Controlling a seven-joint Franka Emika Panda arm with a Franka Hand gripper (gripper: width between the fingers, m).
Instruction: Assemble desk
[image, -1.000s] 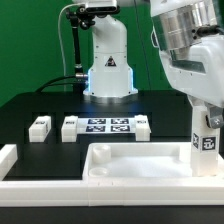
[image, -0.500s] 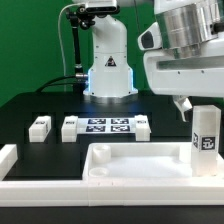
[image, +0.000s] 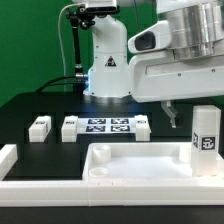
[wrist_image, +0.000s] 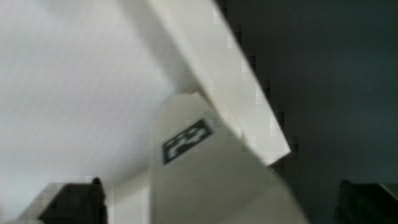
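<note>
- I read the desk top (image: 130, 165) as smooth white moulded plastic, with a soft sheen along its raised rim.
- The upright leg (image: 205, 122) looks like the same smooth white plastic, and its tag (image: 207, 142) is printed in matt black and white.
- A loose leg (image: 39, 126) matches that plastic.
- The bench (image: 40, 100) is matt black.
- The marker board (image: 106, 127) looks like a flat, matt white sheet.
- The arm's shell (image: 190, 60) is glossy white plastic and catches highlights.
- The backdrop (image: 30, 40) is an even matt green.

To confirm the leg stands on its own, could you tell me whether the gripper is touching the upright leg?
Apart: in the exterior view, a clear gap shows between the gripper and the upright leg.
</note>
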